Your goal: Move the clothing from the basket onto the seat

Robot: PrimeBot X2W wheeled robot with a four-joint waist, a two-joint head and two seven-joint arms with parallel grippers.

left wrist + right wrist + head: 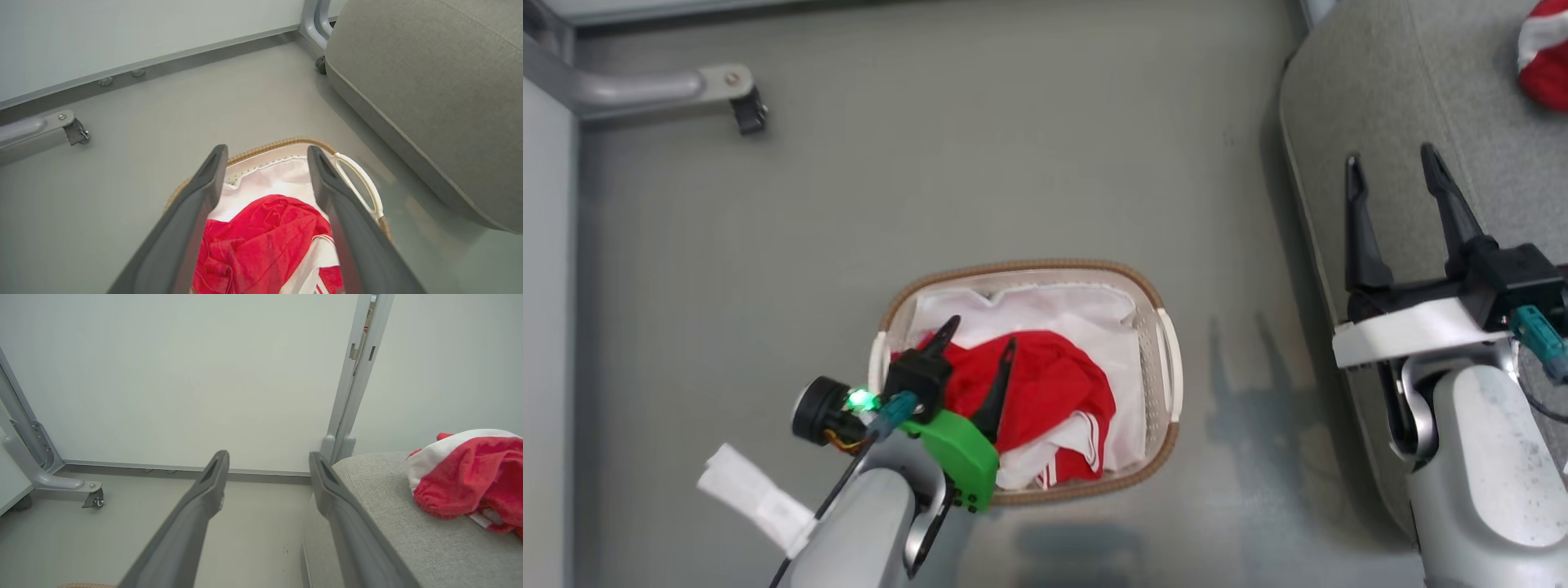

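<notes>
Resting on the seat (384, 522), clothing (470, 477) shows clearest in right wrist view

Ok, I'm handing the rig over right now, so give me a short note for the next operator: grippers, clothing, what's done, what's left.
Left gripper: open, empty, poised over the red-and-white clothing in the basket.
Right gripper: open, empty, above the grey sofa cushion at its edge.
Done: one red-and-white garment lies on the cushion.
Left: lift out the clothing in the basket, which stands on the floor beside the cushion, and place it there.
</notes>
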